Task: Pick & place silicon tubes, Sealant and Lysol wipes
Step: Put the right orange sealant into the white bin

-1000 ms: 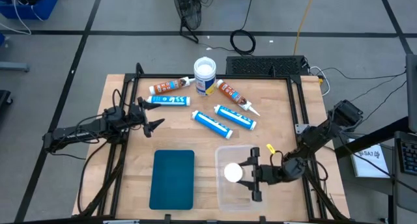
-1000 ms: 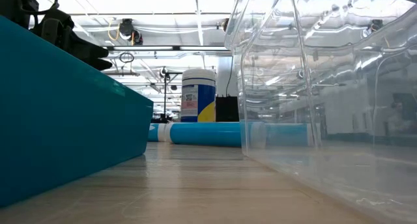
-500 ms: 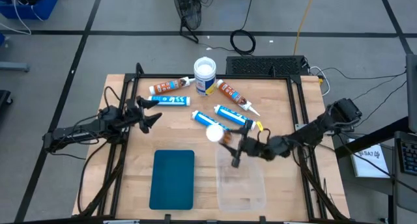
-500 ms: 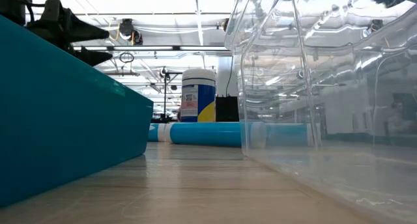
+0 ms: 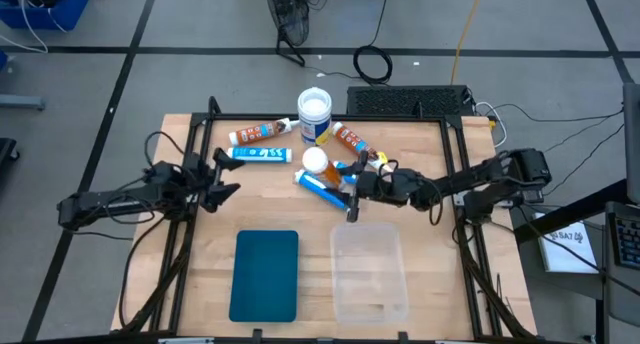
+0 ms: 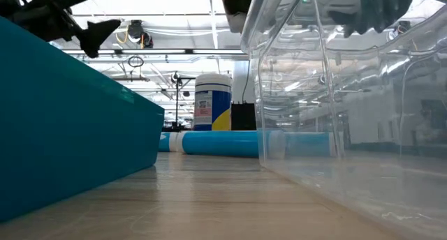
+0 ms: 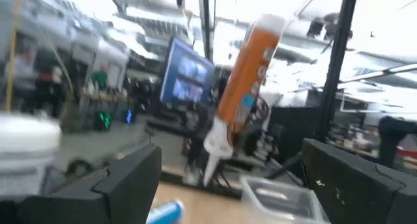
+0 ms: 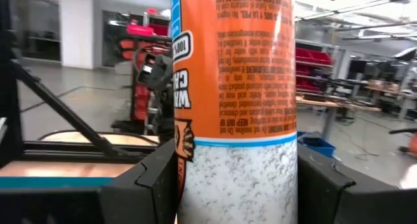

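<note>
My right gripper (image 5: 345, 189) is over the middle of the table, shut on an orange silicone tube (image 8: 234, 87). The tube's white flat end (image 5: 314, 160) is up and its nozzle (image 7: 215, 142) points down. My left gripper (image 5: 222, 179) hangs open at the table's left side, tipped up, with nothing between its fingers. The Lysol wipes (image 5: 314, 116) stand at the far edge, flanked by two orange tubes (image 5: 260, 133) (image 5: 355, 142) lying on the table. Blue tubes (image 5: 258, 155) (image 5: 322, 187) lie nearer the middle. My right gripper pinches the orange tube's body (image 8: 195, 185) between its two fingers (image 8: 140, 185), one on each side. The fingers come in about level from the table's right and lie across the tube. The tube is lifted clear of the table, roughly upright and slightly tilted, nozzle down.
A teal bin (image 5: 265, 274) stands at the near left and a clear plastic bin (image 5: 368, 274) at the near right. A third blue tube (image 5: 365, 176) lies partly under my right arm. Black frame rails (image 5: 455, 164) border the table's sides.
My right gripper has swung from above the clear bin toward the table's far edge and its middle, carrying the orange tube, which stays lifted and roughly upright. My left gripper has tipped upward and rolled a little, staying open.
</note>
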Motion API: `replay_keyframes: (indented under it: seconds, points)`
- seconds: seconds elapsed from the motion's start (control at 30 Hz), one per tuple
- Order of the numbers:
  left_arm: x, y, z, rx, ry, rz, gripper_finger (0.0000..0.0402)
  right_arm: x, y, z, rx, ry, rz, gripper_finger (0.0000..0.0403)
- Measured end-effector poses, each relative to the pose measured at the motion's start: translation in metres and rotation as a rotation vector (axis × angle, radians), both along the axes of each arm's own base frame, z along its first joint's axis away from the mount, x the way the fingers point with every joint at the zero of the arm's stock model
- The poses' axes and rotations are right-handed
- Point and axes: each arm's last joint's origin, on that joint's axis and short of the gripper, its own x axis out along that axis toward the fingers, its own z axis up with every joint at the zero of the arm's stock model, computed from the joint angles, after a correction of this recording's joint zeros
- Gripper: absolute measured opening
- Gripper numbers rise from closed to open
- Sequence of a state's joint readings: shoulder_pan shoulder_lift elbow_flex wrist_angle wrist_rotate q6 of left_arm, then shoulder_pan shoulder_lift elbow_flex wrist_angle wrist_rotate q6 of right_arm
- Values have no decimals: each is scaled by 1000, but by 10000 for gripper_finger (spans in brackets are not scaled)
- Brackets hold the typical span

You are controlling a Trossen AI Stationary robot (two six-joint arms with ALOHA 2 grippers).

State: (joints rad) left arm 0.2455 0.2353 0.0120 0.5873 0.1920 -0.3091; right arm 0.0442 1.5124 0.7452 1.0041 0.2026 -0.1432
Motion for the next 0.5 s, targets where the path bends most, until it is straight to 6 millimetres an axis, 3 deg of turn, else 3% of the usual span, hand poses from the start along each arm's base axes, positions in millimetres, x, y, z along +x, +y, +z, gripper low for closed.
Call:
replay_keyframes:
  seconds: [0.27, 0.5]
  points:
    - [8, 5, -8, -54, 77, 91, 363, 1, -6, -4, -12, 39, -22, 206]
    - [19, 1, 10, 90, -40, 76, 363, 1, -13, -5, -1, 42, -44, 206]
